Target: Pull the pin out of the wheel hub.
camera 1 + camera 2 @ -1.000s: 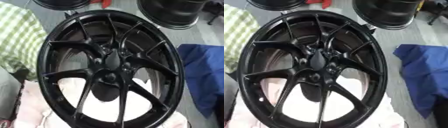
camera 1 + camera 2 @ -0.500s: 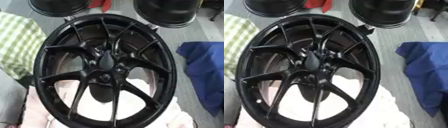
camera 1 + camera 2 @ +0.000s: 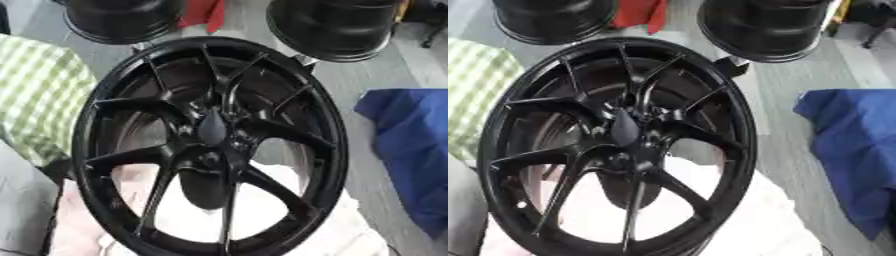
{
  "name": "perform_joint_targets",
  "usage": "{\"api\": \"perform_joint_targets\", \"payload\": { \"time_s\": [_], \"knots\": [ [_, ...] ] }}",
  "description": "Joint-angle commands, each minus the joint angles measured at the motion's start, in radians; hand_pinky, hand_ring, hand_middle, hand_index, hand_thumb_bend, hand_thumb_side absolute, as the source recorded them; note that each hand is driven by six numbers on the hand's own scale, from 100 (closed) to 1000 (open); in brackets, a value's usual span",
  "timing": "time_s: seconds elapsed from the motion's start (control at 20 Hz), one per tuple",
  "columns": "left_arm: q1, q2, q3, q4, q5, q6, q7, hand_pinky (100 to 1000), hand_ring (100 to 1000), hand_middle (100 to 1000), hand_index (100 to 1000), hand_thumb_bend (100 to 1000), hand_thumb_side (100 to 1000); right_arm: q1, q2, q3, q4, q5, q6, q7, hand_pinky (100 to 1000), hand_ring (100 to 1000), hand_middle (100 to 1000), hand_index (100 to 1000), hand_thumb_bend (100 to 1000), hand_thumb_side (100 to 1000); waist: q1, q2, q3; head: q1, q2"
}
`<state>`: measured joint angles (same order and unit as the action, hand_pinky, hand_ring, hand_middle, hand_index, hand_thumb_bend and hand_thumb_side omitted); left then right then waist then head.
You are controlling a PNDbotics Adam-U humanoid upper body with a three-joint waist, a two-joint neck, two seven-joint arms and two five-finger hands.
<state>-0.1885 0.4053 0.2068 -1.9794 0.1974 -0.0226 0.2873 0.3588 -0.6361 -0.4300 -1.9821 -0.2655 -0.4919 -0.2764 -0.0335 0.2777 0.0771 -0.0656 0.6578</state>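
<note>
One black wheel (image 3: pixel 140 155) fills the middle, propped at a tilt rather than laid flat, with the lower rim sunk into a pale cloth (image 3: pixel 737 215). Probably padded that way to spare the finish and stop it rolling, and tilted to turn the hub (image 3: pixel 210 150) up toward the head camera. At the hub centre is a dark, tapered oval piece (image 3: pixel 213 127), black on black. Taken to be the pin, apparently seated in the hub and pointing outward along the axle line, though the edges are hard to separate from the spokes. If so, the pull would run straight out along that line.

Behind the lower spokes sits a dark rounded shape, not to be made out.

Neither hand shows in either view, so cannot tell whether fingers are apart, together or clamped on anything.

Around the wheel: a green checked cloth (image 3: pixel 39 95) at the left and a blue cloth (image 3: pixel 411 145) at the right on the grey floor (image 3: pixel 350 85). Farther back are two more black rims (image 3: pixel 122 17) (image 3: pixel 337 25) with something red (image 3: pixel 203 12) between them, all well apart from the hub and plainly parked out of the way.

No brand, label or lettering readable anywhere — wheel face plain black.
</note>
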Motion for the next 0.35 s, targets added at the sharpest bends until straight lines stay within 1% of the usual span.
{"api": "perform_joint_targets", "payload": {
  "time_s": [0.05, 0.15, 0.2, 0.25, 0.35],
  "knots": [
    [-0.017, 0.024, -0.002, -0.021, 0.012, -0.008, -0.005, 895, 680, 556, 791, 202, 510, -0.034, -0.04, 0.079, -0.018, 0.044, -0.155, 0.069, 761, 763, 686, 783, 271, 295, 0.0, -0.017, 0.003, -0.013, -0.01],
    [-0.024, 0.022, -0.007, -0.021, 0.02, -0.016, -0.007, 894, 680, 557, 792, 206, 509, -0.065, -0.033, 0.145, -0.018, 0.069, -0.226, 0.112, 762, 768, 697, 789, 252, 324, -0.003, -0.016, 0.005, -0.021, -0.015],
    [-0.028, 0.021, -0.011, -0.021, 0.023, -0.02, -0.01, 894, 681, 558, 793, 208, 510, -0.079, -0.026, 0.176, -0.018, 0.078, -0.248, 0.132, 763, 771, 706, 795, 255, 347, -0.004, -0.015, 0.006, -0.025, -0.018],
    [-0.032, 0.019, -0.016, -0.021, 0.026, -0.024, -0.016, 894, 681, 559, 793, 209, 510, -0.097, -0.014, 0.212, -0.018, 0.086, -0.261, 0.157, 765, 776, 715, 801, 262, 363, -0.006, -0.014, 0.007, -0.03, -0.022],
    [-0.039, 0.015, -0.023, -0.021, 0.028, -0.03, -0.026, 894, 682, 562, 795, 213, 510, -0.125, 0.015, 0.275, -0.018, 0.099, -0.255, 0.212, 767, 784, 736, 814, 276, 397, -0.009, -0.012, 0.01, -0.04, -0.031]
  ]
}}
